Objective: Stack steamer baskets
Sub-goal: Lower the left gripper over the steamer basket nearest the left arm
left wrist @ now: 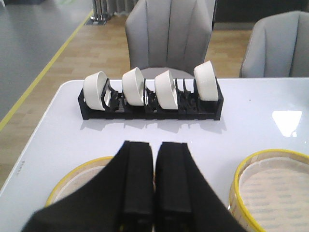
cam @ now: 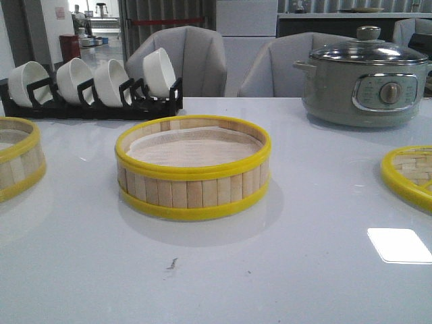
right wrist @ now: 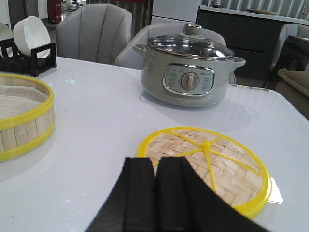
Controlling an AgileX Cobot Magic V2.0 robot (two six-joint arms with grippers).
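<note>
- Two steamer baskets are sitting on the white table (cam: 283,270): the centre basket (cam: 193,167) is standing upright in the middle, and the left basket (cam: 19,165) is showing partly at the table's left edge, well apart from it.
- Each basket is holding only a white liner; the centre one's liner is lying flat inside the rim.
- One flat woven lid (right wrist: 207,166) with a yellow rim and knob is lying on the table to the right, apart from both baskets.
- A black dish rack (left wrist: 149,104) at the far left of the table is holding four white bowls, each tilting on its edge in its own slot.
- One grey-green electric pot (cam: 364,81) is standing at the far right, with a glass lid closed on it; what is inside cannot be told.
- The left gripper (left wrist: 154,179) is hovering above the table, fingers nearly closed.
- The right gripper (right wrist: 155,193) is hovering beside the woven lid, fingers likewise nearly closed.
</note>
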